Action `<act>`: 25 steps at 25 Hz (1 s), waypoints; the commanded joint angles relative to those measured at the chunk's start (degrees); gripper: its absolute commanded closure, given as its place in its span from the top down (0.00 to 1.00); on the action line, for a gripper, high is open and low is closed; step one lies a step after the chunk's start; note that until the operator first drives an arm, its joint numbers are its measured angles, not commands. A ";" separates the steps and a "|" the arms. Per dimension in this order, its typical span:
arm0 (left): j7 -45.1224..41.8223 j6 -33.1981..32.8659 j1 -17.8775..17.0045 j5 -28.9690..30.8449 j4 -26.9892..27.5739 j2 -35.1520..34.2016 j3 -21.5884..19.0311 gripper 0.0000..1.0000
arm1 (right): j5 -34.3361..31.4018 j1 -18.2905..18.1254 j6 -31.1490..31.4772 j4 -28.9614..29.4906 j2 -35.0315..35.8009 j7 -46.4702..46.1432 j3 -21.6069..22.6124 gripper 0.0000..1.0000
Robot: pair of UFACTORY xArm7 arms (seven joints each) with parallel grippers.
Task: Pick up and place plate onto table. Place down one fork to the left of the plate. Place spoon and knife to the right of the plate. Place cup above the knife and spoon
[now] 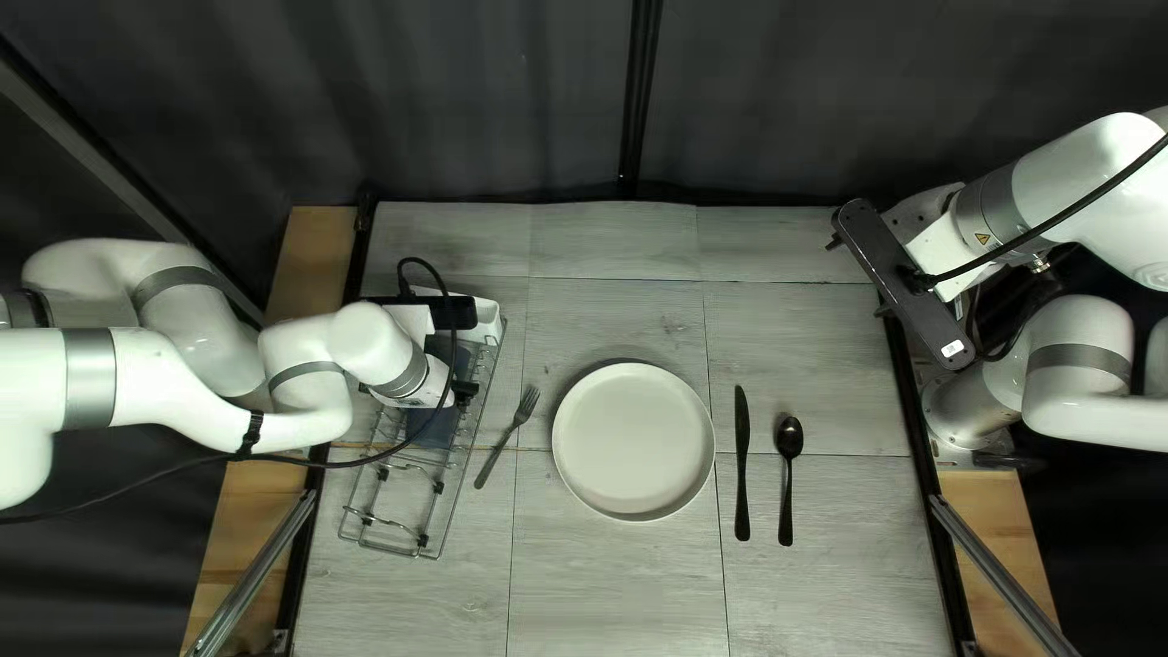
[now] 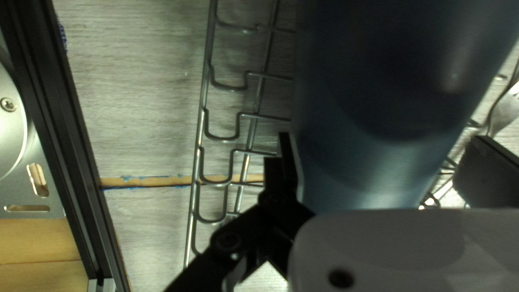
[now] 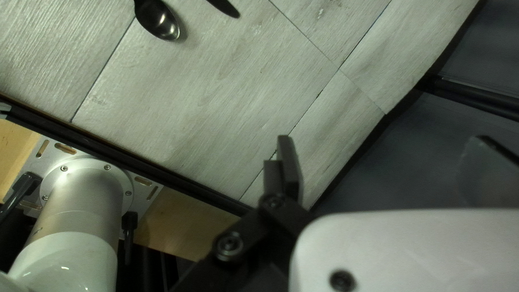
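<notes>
Wire rack: seen under the left arm, with a white container held at its far end.
Left gripper: fingers parted wide and nothing clasped; one is set right beside the cup.
Blue cup: placed between those fingers, over the wire rack.
Fork: laid on the table between rack and plate, tines toward the far edge.
Plate: white and round, set on the table.
Knife: laid just right of the plate, dark.
Spoon: laid right of the knife, also dark, bowl toward the far edge.
Right gripper: held near the far right corner, fingers spread, nothing grasped.
Right arm: marked with a yellow warning triangle; a small white label is stuck on its dark wrist bar.
</notes>
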 commanded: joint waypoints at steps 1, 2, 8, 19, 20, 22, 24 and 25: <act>0.52 -1.39 0.41 -0.71 -0.45 1.44 -0.55 1.00 | 0.00 0.00 0.00 0.00 0.00 0.00 0.00 1.00; 0.76 -1.73 0.58 -0.83 -0.52 1.86 -0.61 1.00 | 0.00 0.00 0.00 0.00 0.00 0.00 0.00 1.00; 0.95 -0.80 -0.04 -0.84 -0.94 1.17 0.09 0.11 | 0.00 0.00 0.00 0.00 0.00 0.00 0.00 1.00; -2.12 8.93 -3.63 3.06 1.98 -9.15 4.93 0.00 | 0.00 0.00 0.00 0.00 0.00 0.00 0.00 1.00; -1.90 9.16 -3.50 3.36 2.44 -9.34 5.28 0.00 | 0.00 0.00 0.00 0.00 0.00 0.00 0.00 1.00; -2.06 10.15 -2.77 4.65 4.25 -9.59 5.74 0.00 | 0.00 0.00 0.00 0.00 0.00 0.00 0.00 1.00; -2.34 11.27 -1.73 6.23 6.51 -9.68 5.99 0.00 | 0.00 0.00 0.00 0.00 0.00 0.00 0.00 1.00; -2.34 11.67 -1.04 7.07 7.91 -9.52 6.08 0.00 | 0.00 0.00 0.00 0.00 0.00 0.00 0.00 1.00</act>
